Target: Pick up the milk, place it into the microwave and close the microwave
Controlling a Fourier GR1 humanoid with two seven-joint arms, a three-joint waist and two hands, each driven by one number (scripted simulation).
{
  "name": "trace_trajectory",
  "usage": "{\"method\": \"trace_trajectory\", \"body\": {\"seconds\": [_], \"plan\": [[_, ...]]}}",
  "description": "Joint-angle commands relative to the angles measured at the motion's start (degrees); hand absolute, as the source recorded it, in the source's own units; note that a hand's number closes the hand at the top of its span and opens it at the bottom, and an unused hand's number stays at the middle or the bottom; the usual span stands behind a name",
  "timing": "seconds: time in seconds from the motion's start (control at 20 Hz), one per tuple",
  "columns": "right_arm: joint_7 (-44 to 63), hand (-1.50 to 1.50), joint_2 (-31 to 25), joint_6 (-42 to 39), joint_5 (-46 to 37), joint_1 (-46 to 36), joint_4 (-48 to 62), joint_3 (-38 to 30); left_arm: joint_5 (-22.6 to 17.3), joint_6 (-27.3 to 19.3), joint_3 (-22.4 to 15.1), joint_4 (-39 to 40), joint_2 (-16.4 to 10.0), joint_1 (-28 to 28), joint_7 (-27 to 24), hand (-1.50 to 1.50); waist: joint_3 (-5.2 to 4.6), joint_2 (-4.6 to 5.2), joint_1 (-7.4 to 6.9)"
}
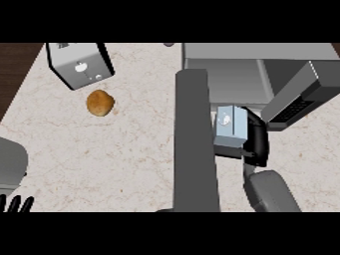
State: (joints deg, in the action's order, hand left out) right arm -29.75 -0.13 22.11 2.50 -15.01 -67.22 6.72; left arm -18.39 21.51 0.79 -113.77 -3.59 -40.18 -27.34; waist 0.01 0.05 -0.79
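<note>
The right robot hand point(255, 143) is curled round the milk point(230, 124) at the mouth of the open microwave point(231, 74), btw the door point(194, 139) and keypad side. Hand hides the carton's right face, door its left edge, so can't tell if it's inside. The left robot hand point(10, 204), fingers straight, shows only partly at lower-left, cut off.

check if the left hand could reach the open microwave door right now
Probably yes: the left hand rests open at lower left, with bare counter between it and the door; the right hand and milk sit beyond it.
</note>
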Motion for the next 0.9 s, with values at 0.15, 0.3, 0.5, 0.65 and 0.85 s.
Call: {"method": "trace_trajectory", "body": {"seconds": [0.15,0.3,0.5,0.65,0.85], "plan": [[-4.43,1.50,0.11,3.21,1.85,-9.00,17.38,-3.42,3.86,0.32,-1.58,4.15,2.58,0.73,-3.21,-1.50,0.02,0.08,-0.15],[-7.01,1.50,0.10,1.82,4.04,-18.43,28.74,-9.82,1.16,0.02,-0.28,-0.45,1.45,0.52,-0.01,-1.50,0.06,0.31,-0.80],[-11.96,1.50,-2.49,2.01,2.70,-21.51,39.12,-12.40,0.34,1.64,1.17,1.93,0.60,-0.79,-0.72,-1.50,0.06,0.44,-1.19],[-12.57,1.50,-2.81,6.30,0.78,-27.59,45.56,-13.09,0.66,0.48,0.18,0.57,0.79,0.90,1.64,-1.50,0.10,0.80,-1.90],[-11.44,1.50,-6.67,7.27,0.40,-31.70,51.29,-14.71,-1.75,3.57,2.80,1.71,-1.75,1.18,0.17,-1.50,0.16,1.50,-3.70]]}}
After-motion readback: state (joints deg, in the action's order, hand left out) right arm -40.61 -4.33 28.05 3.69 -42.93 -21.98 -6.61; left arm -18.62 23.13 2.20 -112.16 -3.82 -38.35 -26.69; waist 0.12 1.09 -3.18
